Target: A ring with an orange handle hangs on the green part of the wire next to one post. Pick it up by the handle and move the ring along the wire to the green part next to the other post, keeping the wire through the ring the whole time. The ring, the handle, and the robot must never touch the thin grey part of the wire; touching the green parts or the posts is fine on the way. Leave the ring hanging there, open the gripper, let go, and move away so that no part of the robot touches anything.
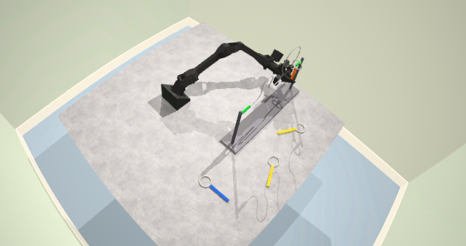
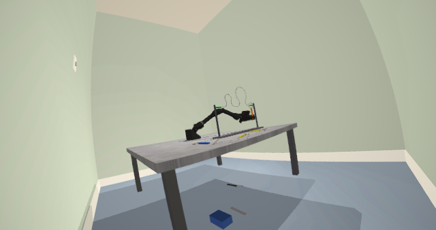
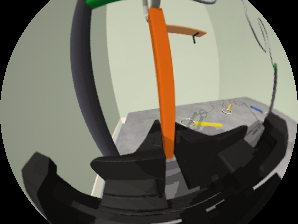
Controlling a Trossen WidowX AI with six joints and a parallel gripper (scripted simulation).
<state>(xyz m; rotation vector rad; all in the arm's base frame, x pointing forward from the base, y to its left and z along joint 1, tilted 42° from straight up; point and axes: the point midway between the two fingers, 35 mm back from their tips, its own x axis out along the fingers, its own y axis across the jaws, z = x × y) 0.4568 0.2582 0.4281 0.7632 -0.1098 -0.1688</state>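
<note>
The orange handle (image 1: 293, 73) (image 2: 252, 111) (image 3: 162, 75) hangs upright below its pale ring (image 1: 293, 62), which is around the green part (image 1: 299, 62) by the far post (image 2: 255, 116) (image 3: 82, 75). My gripper (image 1: 292, 79) (image 2: 253, 117) (image 3: 160, 121) is shut on the lower end of the handle, close beside that post. The ring is mostly cut off at the top of the wrist view. The thin grey wire (image 2: 239, 87) loops up and down to the other green part (image 1: 246, 109) (image 2: 219, 107) at the near post (image 1: 237, 127) (image 2: 216, 121).
Both posts stand on a grey base strip (image 1: 227, 144). On the table (image 1: 127, 104) (image 2: 153, 152) lie two tools with yellow handles (image 1: 287, 131) (image 1: 270, 176) and one with a blue handle (image 1: 219, 193). The tall wire loop rises close to the wrist.
</note>
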